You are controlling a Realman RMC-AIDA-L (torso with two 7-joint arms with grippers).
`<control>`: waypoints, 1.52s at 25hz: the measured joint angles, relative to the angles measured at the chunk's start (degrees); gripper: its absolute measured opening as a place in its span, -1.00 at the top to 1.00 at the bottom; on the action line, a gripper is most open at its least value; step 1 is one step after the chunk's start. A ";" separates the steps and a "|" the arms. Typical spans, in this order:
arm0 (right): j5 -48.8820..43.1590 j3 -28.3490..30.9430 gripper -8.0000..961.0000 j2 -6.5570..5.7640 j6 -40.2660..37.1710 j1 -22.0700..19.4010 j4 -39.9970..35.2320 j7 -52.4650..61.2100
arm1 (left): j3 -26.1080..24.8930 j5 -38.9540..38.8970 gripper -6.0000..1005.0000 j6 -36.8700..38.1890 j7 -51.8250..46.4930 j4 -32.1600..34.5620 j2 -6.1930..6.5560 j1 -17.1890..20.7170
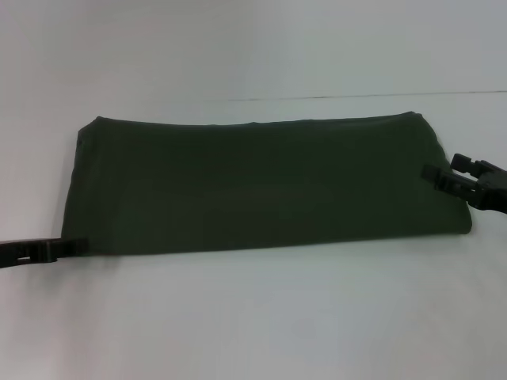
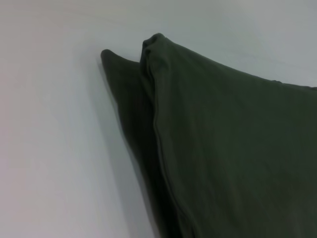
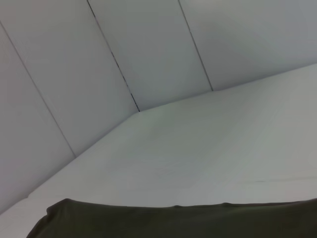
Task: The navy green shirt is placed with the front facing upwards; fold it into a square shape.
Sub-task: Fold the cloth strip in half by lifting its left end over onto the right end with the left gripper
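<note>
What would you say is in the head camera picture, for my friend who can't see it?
A dark green shirt, folded into a long band with its plain side up, lies across a white table. The left gripper is at the band's near left corner, and the right gripper is at its right end.

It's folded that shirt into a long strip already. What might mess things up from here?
Two things, I'd guess. The left hand sits at the near left corner of the navy green shirt, where the layers are already staggered; lifting only the top one could pull the fold apart. The right hand is at the opposite end, farther back; uneven lifting might skew the strip and give a crooked square.
</note>
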 joint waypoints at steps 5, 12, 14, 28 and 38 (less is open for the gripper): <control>0.00 0.02 -0.81 0.00 -0.01 -0.29 -0.07 0.05 | 1.51 0.00 -0.23 -1.24 -0.16 0.00 -0.21 -0.11; 0.00 0.04 -0.81 -0.41 -0.66 -1.42 -0.14 -0.33 | 1.98 -0.04 0.59 -1.54 -0.18 0.01 -0.30 -0.37; 0.00 0.02 -0.80 -0.76 -0.89 -2.33 -0.17 -0.34 | 1.96 -0.17 0.77 -1.57 -0.18 0.01 -0.28 -0.37; -5.85 0.18 -0.79 -0.82 5.11 -4.79 0.10 2.22 | 1.88 -0.45 0.91 -1.22 0.28 0.23 0.04 -0.83; -6.34 -0.01 -0.78 -0.19 7.90 -3.29 1.00 2.79 | 1.92 -0.45 0.92 -1.43 0.29 0.22 0.06 -0.98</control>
